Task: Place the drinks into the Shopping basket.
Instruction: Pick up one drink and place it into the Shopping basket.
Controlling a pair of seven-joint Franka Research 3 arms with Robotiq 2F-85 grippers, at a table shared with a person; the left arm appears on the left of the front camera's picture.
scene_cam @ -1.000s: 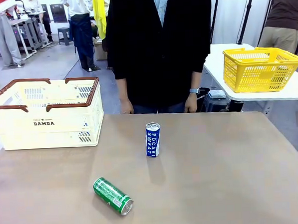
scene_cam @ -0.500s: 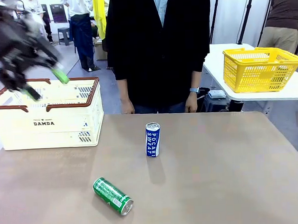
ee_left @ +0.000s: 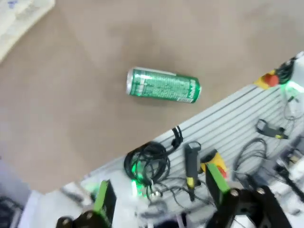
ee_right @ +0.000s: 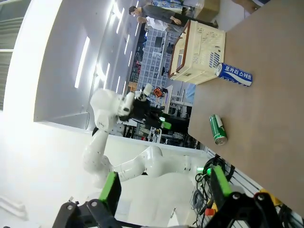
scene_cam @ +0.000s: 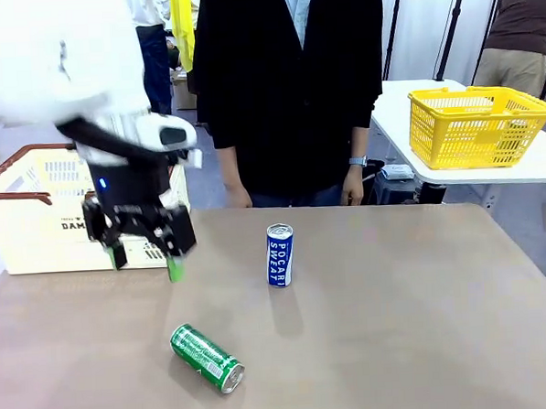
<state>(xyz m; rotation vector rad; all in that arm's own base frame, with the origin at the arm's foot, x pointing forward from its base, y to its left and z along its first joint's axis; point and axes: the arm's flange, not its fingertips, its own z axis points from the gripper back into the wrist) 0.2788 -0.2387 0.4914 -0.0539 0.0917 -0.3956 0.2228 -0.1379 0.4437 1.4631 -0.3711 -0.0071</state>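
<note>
Bench (scene_cam: 426, 325), tan, in a crowded workroom.
Green can (scene_cam: 206, 357) is laid by the front edge, blue can (scene_cam: 279, 254) stood mid-bench, Shopping basket (scene_cam: 37, 242) at the far-left corner; left gripper (scene_cam: 146, 263) is held apart, empty.

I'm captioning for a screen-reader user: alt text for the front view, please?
The left gripper hangs open over the table in front of the cream Shopping basket, near a green can lying on its side. A blue can stands upright mid-table; a person stands at the far edge.

Left pincer (scene_cam: 146, 262) now down from Shopping basket (scene_cam: 28, 245) (nearer green can (scene_cam: 206, 357))
</note>
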